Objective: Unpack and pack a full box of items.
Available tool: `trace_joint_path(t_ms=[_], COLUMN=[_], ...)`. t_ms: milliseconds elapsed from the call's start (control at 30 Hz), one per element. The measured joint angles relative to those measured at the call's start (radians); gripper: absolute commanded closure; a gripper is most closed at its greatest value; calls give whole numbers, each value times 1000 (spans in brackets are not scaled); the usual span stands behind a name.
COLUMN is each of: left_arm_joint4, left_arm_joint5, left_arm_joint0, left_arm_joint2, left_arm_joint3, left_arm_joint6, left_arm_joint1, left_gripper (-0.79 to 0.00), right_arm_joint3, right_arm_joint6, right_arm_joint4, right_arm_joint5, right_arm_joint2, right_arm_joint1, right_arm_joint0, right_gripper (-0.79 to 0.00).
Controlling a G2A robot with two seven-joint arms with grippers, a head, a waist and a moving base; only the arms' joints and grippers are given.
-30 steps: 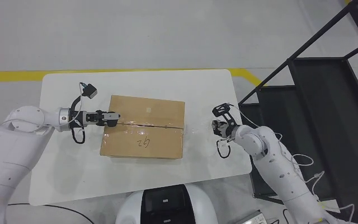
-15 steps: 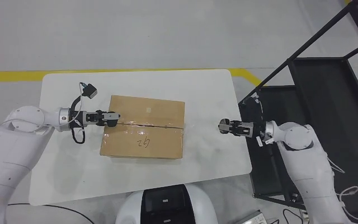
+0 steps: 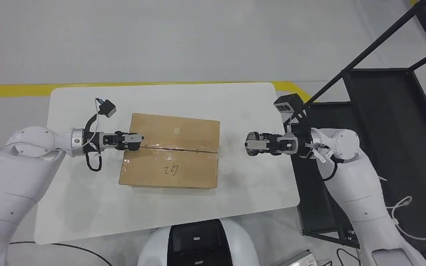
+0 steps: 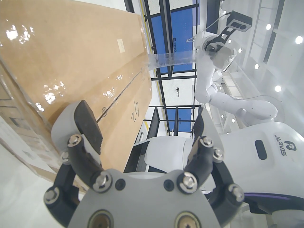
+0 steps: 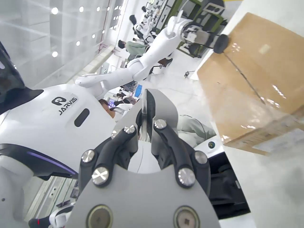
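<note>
Right gripper [image 3: 249, 143] has swung in from the worktop's right edge since half a second ago and now hangs just off the box's right side. Its wrist, bent back a second ago, is lined up level and pointing at the box. Left gripper [image 3: 133, 139] hasn't shifted. It sits at the left end of the box's seam with its claw apart, one dark pad on the top face by the edge and the other off the box.

The box [image 3: 173, 149] hasn't moved, mid worktop [image 3: 246, 106], a bit toward the left, flaps shut. Right claw is together, pinched on a clear tape strip [image 4: 171, 59] that runs from the seam's right end out to it.

Meaning, as a guess: the tape peel is underway, the seam is mostly still sealed, and unpacking hasn't begun. With the right gripper nearer the box, the strip looks taut.

Materials:
- Box is brown cardboard, rectangular and flat-topped, with a centre seam [image 4: 123, 88] under glossy film. It carries a handwritten mark and a small pale label [image 4: 121, 46].
- Tape is thin, see-through and shiny, and probably sticky and clingy.
- Worktop is smooth white with rounded corners.
- Finger pads look like dark rubber on white and metal links.
</note>
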Motion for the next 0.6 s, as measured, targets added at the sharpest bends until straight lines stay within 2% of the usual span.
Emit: trace_joint_path(t_ms=[167, 300, 600], left_arm_joint4=[14, 18, 30], left_arm_joint5=[11, 16, 22], left_arm_joint0=[23, 37, 58], left_arm_joint2=[-22, -38, -72], left_arm_joint3=[-23, -32, -36], left_arm_joint6=[16, 16, 11], left_arm_joint1=[4, 6, 9], left_gripper=[-785, -785, -785], right_arm_joint3=[66, 181, 339], right_arm_joint6=[-19, -49, -94], right_arm_joint4=[29, 68, 142], right_arm_joint5=[-19, -49, -94], right_arm_joint2=[-150, -271, -427], right_arm_joint1=[-26, -58, -124], right_arm_joint0=[80, 155, 291], right_gripper=[0, 0, 0])
